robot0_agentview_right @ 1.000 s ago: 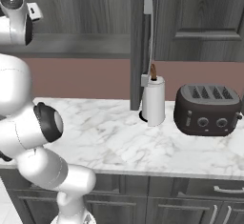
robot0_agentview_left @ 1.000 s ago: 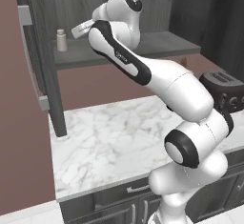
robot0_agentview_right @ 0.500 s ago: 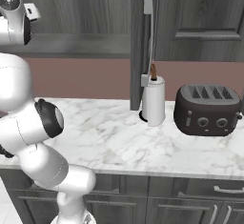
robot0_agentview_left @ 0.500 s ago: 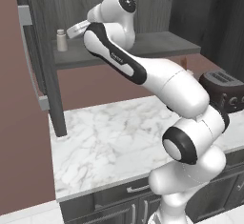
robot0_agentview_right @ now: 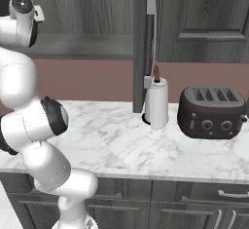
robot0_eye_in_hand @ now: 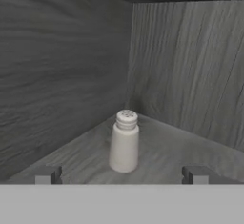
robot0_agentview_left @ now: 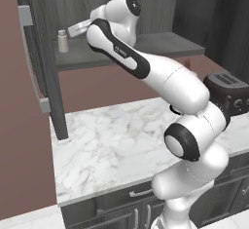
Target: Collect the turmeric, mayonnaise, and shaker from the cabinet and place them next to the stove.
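The shaker [robot0_agentview_left: 62, 40], small and pale grey-white with a perforated cap, stands upright on the shelf of the open dark grey cabinet [robot0_agentview_left: 151, 45]. My gripper [robot0_agentview_left: 71, 30] is inside the cabinet just to the right of the shaker and points at it. In the hand view the shaker [robot0_eye_in_hand: 124, 142] is straight ahead, near the back corner. My gripper [robot0_eye_in_hand: 121, 175] is open, and its fingertips [robot0_eye_in_hand: 47, 174] stand wide on either side, short of the shaker and not touching it. The turmeric, mayonnaise and stove are out of view.
The cabinet door [robot0_agentview_left: 34, 62] hangs open at the left with its pale bar handle; in the right base view the edge [robot0_agentview_right: 145, 43] of the other, right-hand door stands above the counter. A marble counter [robot0_agentview_left: 107, 145] lies below. On it are a paper towel roll [robot0_agentview_right: 156, 104] and a dark toaster [robot0_agentview_right: 211, 112].
The hand has slid a little further left along the shelf toward the shaker. The jaws have stayed wide and the shaker has not moved.
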Controlling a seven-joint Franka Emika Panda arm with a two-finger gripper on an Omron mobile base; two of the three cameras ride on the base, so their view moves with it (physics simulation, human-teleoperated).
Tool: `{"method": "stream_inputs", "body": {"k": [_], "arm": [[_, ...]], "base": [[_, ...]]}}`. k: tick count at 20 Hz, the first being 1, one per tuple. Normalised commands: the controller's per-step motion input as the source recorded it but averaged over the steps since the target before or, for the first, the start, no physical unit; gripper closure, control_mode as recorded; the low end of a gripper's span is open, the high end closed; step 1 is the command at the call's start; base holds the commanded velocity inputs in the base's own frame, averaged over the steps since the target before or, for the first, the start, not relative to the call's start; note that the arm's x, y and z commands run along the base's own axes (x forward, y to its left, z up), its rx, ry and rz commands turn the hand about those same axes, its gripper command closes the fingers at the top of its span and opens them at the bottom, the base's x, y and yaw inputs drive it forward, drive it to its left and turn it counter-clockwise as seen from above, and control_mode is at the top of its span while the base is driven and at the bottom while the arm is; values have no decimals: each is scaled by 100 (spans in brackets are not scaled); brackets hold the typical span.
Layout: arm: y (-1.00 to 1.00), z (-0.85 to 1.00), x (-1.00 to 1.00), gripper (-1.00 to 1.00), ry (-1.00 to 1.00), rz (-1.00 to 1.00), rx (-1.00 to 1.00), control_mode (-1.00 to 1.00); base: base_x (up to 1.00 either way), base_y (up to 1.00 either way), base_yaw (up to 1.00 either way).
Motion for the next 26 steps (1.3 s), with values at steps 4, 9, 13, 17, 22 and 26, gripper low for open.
{"method": "stream_inputs", "body": {"k": [4,9,13,17,22,26], "arm": [[0,-2,15,-100,0,11,3,-100],[0,-5,13,-100,0,12,2,-100],[0,-4,6,-100,0,8,0,-100],[0,-5,13,-100,0,9,0,-100],[0,-1,12,-100,0,7,0,-100],[0,0,17,-100,0,3,0,-100]], "base": [[0,0,0],[0,0,0],[0,0,0],[0,0,0],[0,0,0],[0,0,0]]}}
